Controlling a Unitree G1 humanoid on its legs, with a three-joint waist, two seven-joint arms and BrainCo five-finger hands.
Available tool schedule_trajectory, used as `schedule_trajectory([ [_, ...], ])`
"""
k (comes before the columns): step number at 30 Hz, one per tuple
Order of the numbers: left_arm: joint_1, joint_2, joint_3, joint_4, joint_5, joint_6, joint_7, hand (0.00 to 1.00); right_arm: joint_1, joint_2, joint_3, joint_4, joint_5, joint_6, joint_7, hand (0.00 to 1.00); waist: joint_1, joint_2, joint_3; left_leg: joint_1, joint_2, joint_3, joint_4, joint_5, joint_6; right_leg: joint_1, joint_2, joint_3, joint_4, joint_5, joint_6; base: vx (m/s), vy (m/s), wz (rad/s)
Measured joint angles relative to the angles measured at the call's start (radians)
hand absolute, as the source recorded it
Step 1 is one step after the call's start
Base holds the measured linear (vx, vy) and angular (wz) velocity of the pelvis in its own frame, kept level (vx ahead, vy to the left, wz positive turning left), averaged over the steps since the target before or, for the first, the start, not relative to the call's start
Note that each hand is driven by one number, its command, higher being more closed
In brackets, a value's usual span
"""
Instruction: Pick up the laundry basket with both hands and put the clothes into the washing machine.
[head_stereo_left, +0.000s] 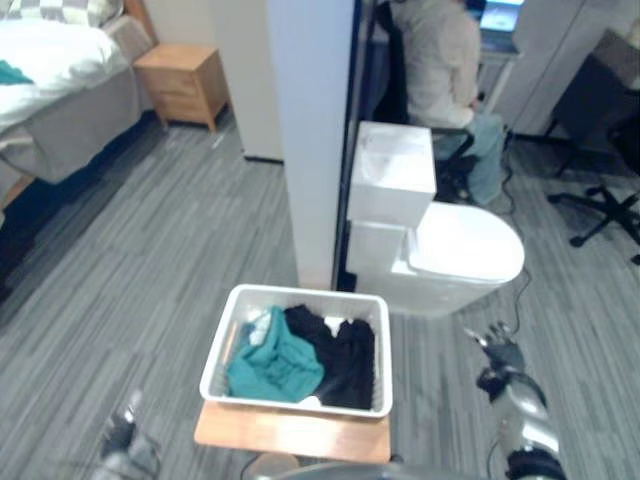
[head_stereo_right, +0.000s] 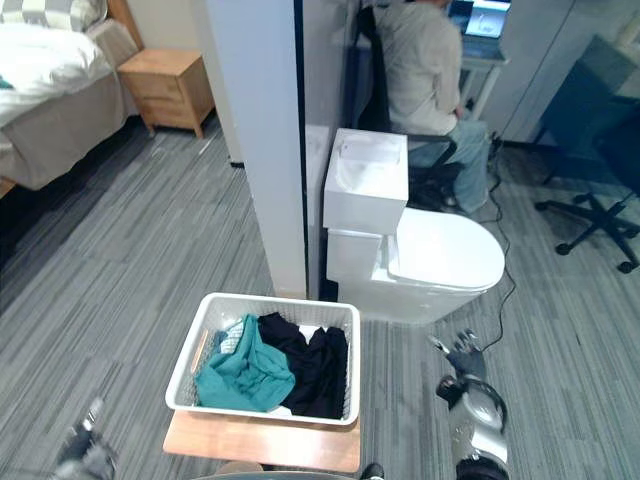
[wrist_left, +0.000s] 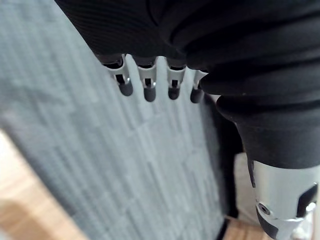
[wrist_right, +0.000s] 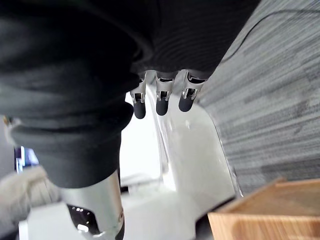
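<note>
Two empty hands, fingers relaxed: left hand (head_stereo_left: 125, 432), right hand (head_stereo_left: 500, 358). The basket (head_stereo_left: 305, 292) sits between them, touching neither.

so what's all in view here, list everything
basket: one, white, front centre
teal cloth: one, in basket, left
black clothes: one heap, in basket, right
stand: one, wooden, under basket
toilet: one, white, behind basket
partition: one, white, left of toilet
nightstand: one, wooden, far left
bed: one, white, far left
person: one, seated, far back
chairs: two, black, one under person, one far right
left hand: open, lower left
right hand: open, lower right
</note>
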Motion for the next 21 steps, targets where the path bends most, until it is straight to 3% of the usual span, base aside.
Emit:
schedule_trajectory([
  [3,-0.102,0.059,-0.070,-0.017,0.041,-0.028,0.031,0.00,-0.108,0.000,0.128,0.035,0.008,-0.003,0.011,0.00,0.019,-0.003,0.061,-0.065,0.000,-0.021,0.057,0.000,0.000,-0.034,-0.001,-0.008,0.005,0.010,-0.013,-0.07,-0.004,0.13],
  [7,-0.229,0.070,-0.177,-0.006,0.077,-0.029,0.071,0.00,-0.252,0.033,0.279,0.087,0.008,-0.010,0.004,0.00,0.044,-0.007,0.158,-0.128,0.004,-0.021,0.114,-0.002,0.001,-0.087,-0.006,0.001,0.040,0.017,-0.021,-0.11,0.015,-0.01],
  [10,-0.275,0.065,-0.263,0.006,0.113,-0.025,0.087,0.00,-0.315,0.036,0.298,0.089,-0.022,-0.023,0.001,0.00,0.048,-0.021,0.202,-0.175,0.008,-0.020,0.150,-0.008,0.008,-0.135,-0.018,0.013,0.075,0.017,-0.022,-0.11,0.040,-0.08],
  [16,-0.350,0.025,-0.372,0.031,0.148,-0.014,0.120,0.00,-0.384,0.039,0.305,0.092,-0.032,-0.043,-0.021,0.00,0.046,-0.022,0.271,-0.224,0.017,-0.020,0.193,-0.023,0.015,-0.175,-0.025,0.019,0.100,0.022,-0.029,-0.12,0.019,-0.03],
  [19,-0.387,0.004,-0.439,0.033,0.162,0.003,0.123,0.00,-0.414,0.046,0.339,0.151,-0.040,-0.029,-0.042,0.00,0.049,-0.022,0.287,-0.261,0.025,-0.020,0.202,-0.022,0.012,-0.208,-0.021,0.018,0.107,0.028,-0.037,-0.09,0.000,-0.01],
  [21,-0.419,0.001,-0.466,0.035,0.188,0.009,0.142,0.00,-0.419,0.048,0.372,0.180,-0.041,0.004,-0.040,0.00,0.053,-0.023,0.310,-0.263,0.031,-0.019,0.202,-0.019,0.009,-0.212,-0.016,0.018,0.107,0.031,-0.041,-0.06,-0.014,-0.03],
])
